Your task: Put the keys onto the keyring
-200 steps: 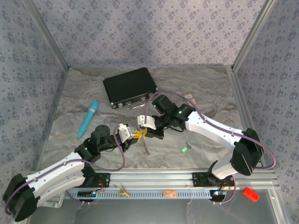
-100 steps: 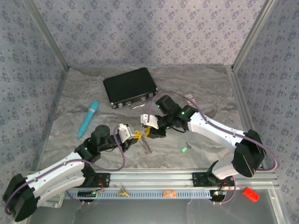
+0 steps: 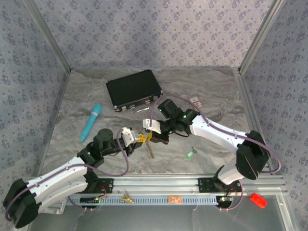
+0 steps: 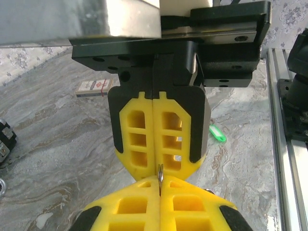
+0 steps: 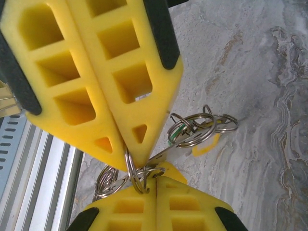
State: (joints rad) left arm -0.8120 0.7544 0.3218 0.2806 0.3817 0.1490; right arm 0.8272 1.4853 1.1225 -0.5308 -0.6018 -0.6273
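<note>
Because both grippers are clamped at nearly the same spot, the danger I see is a tug of war. The left gripper (image 4: 160,188) has its yellow fingers (image 4: 134,207) pressed flat together on a thin edge of wire. The right gripper (image 5: 155,185) is closed just as tightly on the same bundle, tip to tip against it. If either arm pulls or twists out of step, I'd guess the wire slips from one pinch or the loops bend. The whole bunch could then drop. With so little wire free between the tips, there is hardly room to work another key on.

The keyring (image 5: 139,172) hangs between the two tips above the middle of the surface (image 3: 211,91), closer to its near edge than its far one. It looks like several thin silvery loops threaded through each other, springy and slippery, with a yellow key (image 5: 208,144) caught among them. A green key (image 3: 190,154) lies loose toward the near right corner, well apart from both grippers.
</note>
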